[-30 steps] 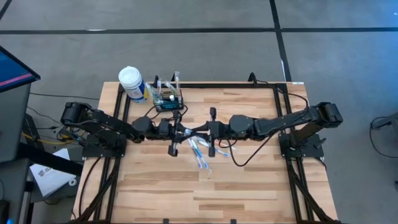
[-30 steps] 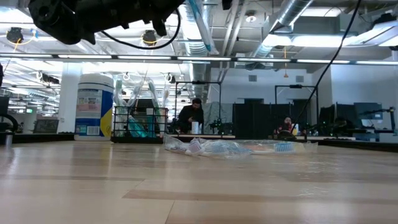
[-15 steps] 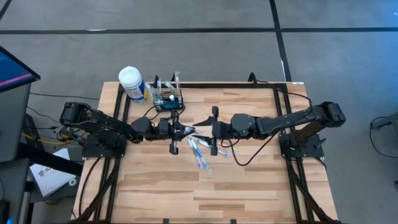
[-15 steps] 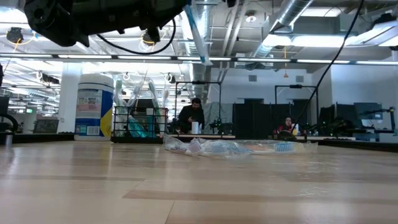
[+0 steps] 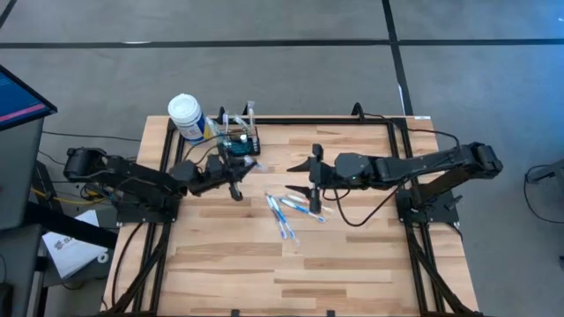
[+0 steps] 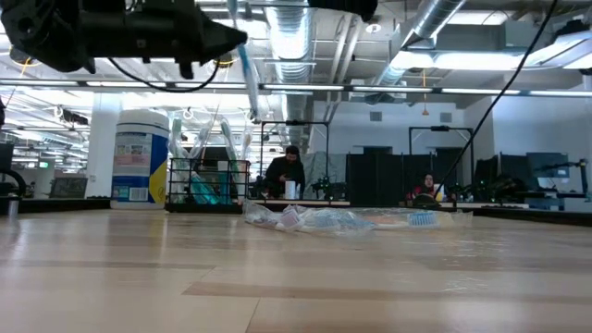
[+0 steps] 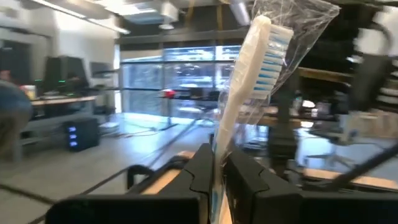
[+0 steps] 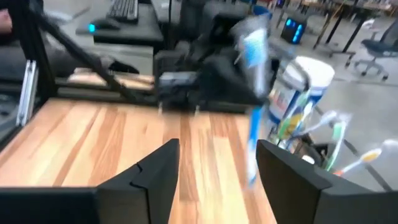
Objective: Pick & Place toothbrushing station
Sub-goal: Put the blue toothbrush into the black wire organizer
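Note:
The toothbrushing station is a black wire-mesh caddy (image 5: 240,141) (image 6: 208,184) at the table's far left, with several toothbrushes standing in it. My left gripper (image 5: 238,173) (image 7: 216,171) hovers just in front of it, shut on a white, blue-bristled toothbrush (image 7: 249,74) (image 6: 248,79) in a clear wrapper. My right gripper (image 5: 314,176) (image 8: 217,168) stands open near the table's middle, with nothing between its fingers. More wrapped toothbrushes (image 5: 286,211) (image 6: 314,219) lie flat on the wood between the two arms. My left gripper pinches the wrapped toothbrush by its handle (image 7: 219,142) between its two fingers, which lie across it. The fingers come level from the table's left side. The brush (image 6: 252,97) is lifted clear of the table and slants, most of its length hanging below the fingers.
A white-capped, blue-labelled bottle (image 5: 187,117) (image 6: 141,157) stands to the left of the caddy at the far left corner. A black frame (image 5: 401,132) runs round the table. The near half of the wooden top (image 5: 291,273) is bare. People sit in the room behind.
My right gripper has parted from the toothbrush that both grippers met on at mid-table and has drawn back toward the table's right edge. My left gripper has carried the toothbrush toward the table's left and far edges, up to the caddy, clear of the table.

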